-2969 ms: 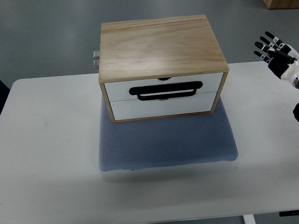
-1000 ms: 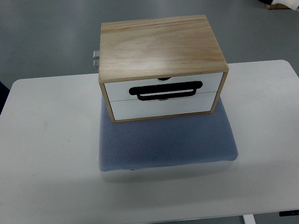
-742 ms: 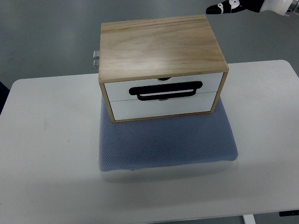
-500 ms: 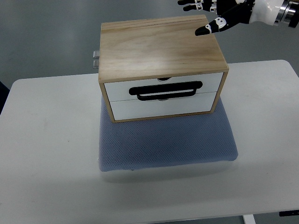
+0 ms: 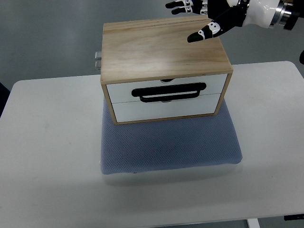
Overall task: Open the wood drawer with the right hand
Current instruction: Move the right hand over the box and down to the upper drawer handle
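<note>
I had the right hand (image 5: 209,16) w/ fingers spread, empty, above the box's (image 5: 164,47) far right corner. Both drawers (image 5: 166,97) were shut, 1 black handle (image 5: 169,91) across them. Box sat on a pad (image 5: 168,145) mid-desk (image 5: 47,156).

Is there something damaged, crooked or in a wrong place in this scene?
Nothing looks damaged or spilled. The wooden drawer box sits squarely on the blue pad, both drawers shut, the black handle intact. The only mismatch: the right hand, fingers spread, hovers over the box's far top edge, not near the handle.
</note>
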Robot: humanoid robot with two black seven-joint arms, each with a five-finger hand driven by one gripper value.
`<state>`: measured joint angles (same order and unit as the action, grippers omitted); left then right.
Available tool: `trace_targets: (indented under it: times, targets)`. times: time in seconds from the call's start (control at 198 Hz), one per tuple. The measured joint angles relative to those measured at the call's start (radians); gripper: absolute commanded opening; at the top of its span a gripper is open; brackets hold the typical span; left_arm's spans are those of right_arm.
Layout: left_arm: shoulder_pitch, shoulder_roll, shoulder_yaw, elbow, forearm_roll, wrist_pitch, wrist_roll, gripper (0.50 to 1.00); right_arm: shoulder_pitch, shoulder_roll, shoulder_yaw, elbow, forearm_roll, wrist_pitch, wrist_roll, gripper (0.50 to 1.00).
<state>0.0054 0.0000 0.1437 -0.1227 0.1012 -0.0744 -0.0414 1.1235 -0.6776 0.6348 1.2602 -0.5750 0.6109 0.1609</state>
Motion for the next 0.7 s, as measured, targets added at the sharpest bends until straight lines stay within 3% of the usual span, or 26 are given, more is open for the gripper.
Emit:
trace_targets:
  times: [0.51,0.702]
  targets:
    - [0.000,0.000,0.000,0.000,0.000,0.000,0.000,1.000,-0.023,0.002,-0.062,0.181,-0.004,0.000,-0.012,0.938]
    - [0.000,0.000,0.000,0.000,0.000,0.000,0.000,1.000,-0.026,0.022,-0.099,0.210,-0.038,0.000,-0.061,0.938]
